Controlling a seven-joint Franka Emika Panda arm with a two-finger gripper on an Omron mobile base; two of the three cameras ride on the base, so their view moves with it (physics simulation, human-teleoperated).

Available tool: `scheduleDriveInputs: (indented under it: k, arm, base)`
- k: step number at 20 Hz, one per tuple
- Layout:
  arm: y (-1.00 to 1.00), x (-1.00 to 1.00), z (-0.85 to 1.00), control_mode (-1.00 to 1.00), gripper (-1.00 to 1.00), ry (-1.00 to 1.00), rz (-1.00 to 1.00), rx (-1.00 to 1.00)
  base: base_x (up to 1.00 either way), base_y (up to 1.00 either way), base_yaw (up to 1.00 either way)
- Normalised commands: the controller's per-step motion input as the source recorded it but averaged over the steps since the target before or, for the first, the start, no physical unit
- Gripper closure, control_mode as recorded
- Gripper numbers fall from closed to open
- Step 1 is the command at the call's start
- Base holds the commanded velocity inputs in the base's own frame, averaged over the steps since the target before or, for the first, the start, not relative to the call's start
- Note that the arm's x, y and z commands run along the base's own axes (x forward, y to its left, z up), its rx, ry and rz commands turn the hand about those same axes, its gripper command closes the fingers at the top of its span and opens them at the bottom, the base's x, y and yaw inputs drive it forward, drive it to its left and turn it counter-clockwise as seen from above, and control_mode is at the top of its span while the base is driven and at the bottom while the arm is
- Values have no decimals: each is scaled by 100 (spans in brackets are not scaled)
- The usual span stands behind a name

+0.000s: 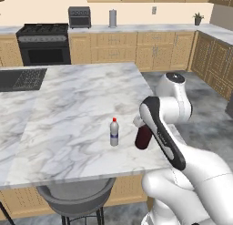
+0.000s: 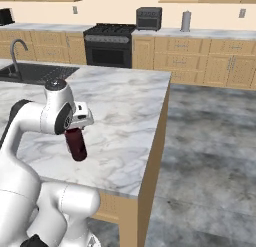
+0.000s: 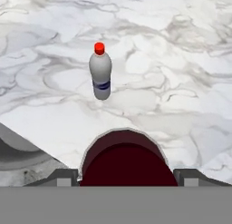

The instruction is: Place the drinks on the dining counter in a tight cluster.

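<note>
Maroon bottle [image 3: 127, 159] clamped between wide-set jaws of gripper [image 3: 127, 175], hanging above dining counter [image 1: 77, 101]. Clear bottle [image 3: 100, 75] upright at 12 o'clock. Risk: tipped by a low approach, or set down too far apart.

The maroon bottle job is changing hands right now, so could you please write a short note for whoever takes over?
Gripper: jaws closed around the maroon bottle, held tilted; whether it is just above the dining counter or already touching it cannot be told.
Small clear bottle, red cap and blue label: standing upright on the counter near its front edge, a short gap to the left of the maroon one.
Done: clear bottle is in place; maroon bottle has been brought alongside it.
Left: set the maroon bottle down close to the clear one, open the jaws, then fetch the remaining drink and add it to the cluster.
</note>
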Motion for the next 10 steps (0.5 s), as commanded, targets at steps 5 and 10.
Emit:
scheduleDriveInputs:
  k: [5, 10]
  arm:
    - [0, 32, 0, -100, 100, 20, 0, -8]
    - [0, 3, -3, -100, 100, 3, 0, 0]
  base:
    - [0, 0, 0]
    - [0, 0, 0]
